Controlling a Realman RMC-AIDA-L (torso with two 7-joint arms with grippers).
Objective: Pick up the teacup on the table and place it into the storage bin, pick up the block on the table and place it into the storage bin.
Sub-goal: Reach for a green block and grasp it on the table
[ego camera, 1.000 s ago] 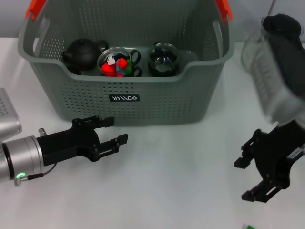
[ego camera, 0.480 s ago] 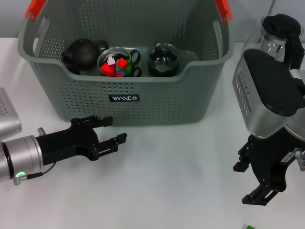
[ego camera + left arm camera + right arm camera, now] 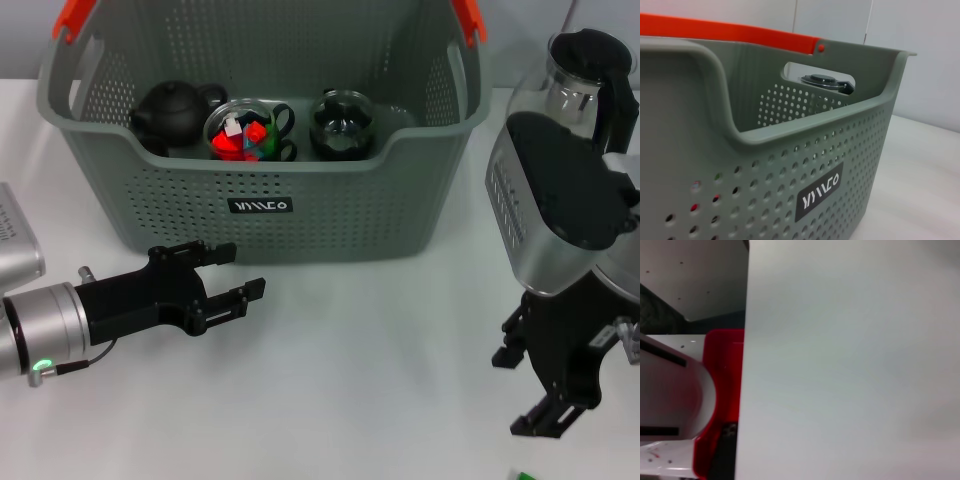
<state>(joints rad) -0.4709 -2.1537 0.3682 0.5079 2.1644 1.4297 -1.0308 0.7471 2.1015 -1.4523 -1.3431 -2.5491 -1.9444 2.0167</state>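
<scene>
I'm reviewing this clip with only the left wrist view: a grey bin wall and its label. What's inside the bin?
Observer: On the head view the bin holds a black teapot, a glass cup with coloured blocks in it, and a dark glass piece.
Operator: Where is the left gripper?
Observer: The left gripper hovers low over the table in front of the bin, open and empty.
Operator: And the right one?
Observer: The right gripper is over the table at the right, open, holding nothing.
Operator: Anything else out there?
Observer: A glass kettle stands right of the bin.
</scene>
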